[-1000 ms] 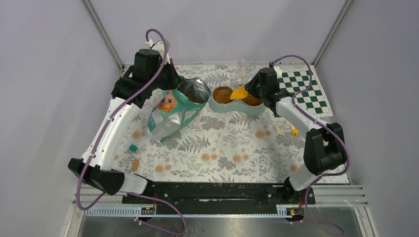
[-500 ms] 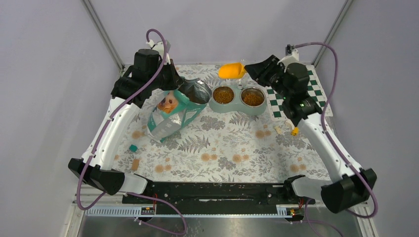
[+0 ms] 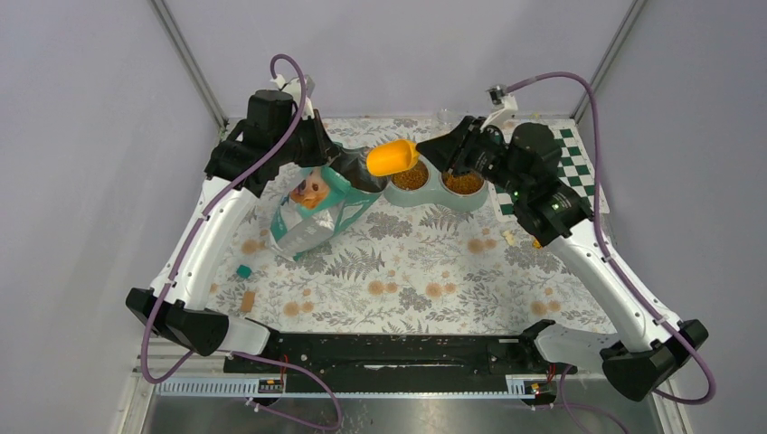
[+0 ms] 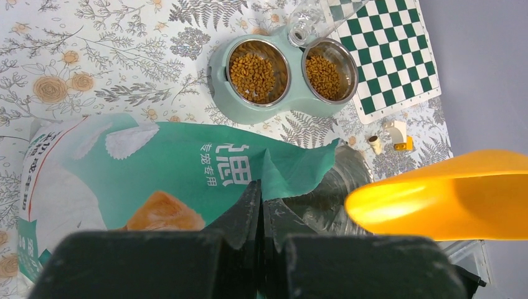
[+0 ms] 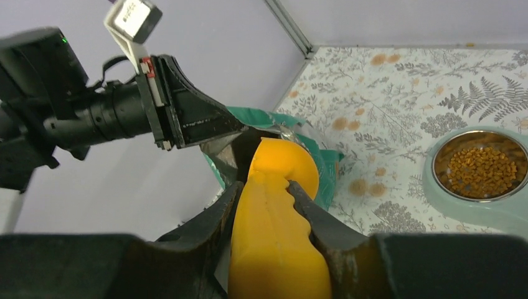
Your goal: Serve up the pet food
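Brown kibble (image 3: 408, 175) fills both steel bowls of the pale green double feeder (image 3: 425, 193); it shows too in the left wrist view (image 4: 252, 60) and the right wrist view (image 5: 484, 170). My left gripper (image 4: 262, 193) is shut on the rim of the teal food bag (image 3: 312, 208), holding its mouth open (image 4: 330, 199). My right gripper (image 5: 264, 190) is shut on the handle of the orange scoop (image 3: 392, 157), whose bowl hangs just above the bag mouth (image 5: 283, 162). Kibble inside the bag is hidden.
A green-and-white checkered mat (image 3: 565, 167) lies at the back right, with a clear plastic piece (image 4: 305, 22) behind the feeder. Small bits lie on the floral cloth: a white-and-orange piece (image 4: 395, 134), a teal cube (image 3: 243, 270), a tan block (image 3: 247, 299).
My right arm has swung the scoop left from over the bowls and up to above the bag mouth. The left arm and bag have stayed still.
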Available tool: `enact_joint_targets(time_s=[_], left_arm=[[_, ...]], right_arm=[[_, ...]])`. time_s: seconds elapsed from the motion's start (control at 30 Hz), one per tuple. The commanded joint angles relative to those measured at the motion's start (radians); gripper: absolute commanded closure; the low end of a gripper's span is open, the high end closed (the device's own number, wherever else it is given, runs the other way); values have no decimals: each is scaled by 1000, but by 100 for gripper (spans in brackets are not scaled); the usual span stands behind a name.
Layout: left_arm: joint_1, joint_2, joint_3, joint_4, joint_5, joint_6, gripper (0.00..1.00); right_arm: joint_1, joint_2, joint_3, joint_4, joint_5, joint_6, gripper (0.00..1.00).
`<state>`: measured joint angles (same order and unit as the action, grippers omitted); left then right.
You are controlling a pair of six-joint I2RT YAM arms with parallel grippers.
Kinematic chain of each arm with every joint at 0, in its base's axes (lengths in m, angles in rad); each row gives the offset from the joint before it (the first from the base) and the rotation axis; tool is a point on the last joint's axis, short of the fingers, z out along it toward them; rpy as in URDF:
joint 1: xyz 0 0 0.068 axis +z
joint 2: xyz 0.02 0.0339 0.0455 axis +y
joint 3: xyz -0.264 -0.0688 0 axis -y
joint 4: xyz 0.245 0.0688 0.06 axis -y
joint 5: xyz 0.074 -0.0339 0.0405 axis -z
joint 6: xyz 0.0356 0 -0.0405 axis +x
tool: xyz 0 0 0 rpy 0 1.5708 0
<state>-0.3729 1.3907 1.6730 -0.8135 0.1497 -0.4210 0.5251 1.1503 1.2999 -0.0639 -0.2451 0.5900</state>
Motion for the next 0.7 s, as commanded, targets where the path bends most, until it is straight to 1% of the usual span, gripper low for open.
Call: enact_joint_targets(time_s=[0.0,0.2,0.33,0.67], left_arm=[[-6,-13,34,114,40,-22,100],[-16,-11,28,114,68,-22,100],[-17,-12,27,114,73,-16,100],[-18,-14,21,113,44,-9,100]], right_arm=[[75,48,90,-80,80,-113,100],[174,188,193,-150,147,-170,100],[218,298,251,-162,162,-172,100],[289,528,300,-162,170,-220,100]])
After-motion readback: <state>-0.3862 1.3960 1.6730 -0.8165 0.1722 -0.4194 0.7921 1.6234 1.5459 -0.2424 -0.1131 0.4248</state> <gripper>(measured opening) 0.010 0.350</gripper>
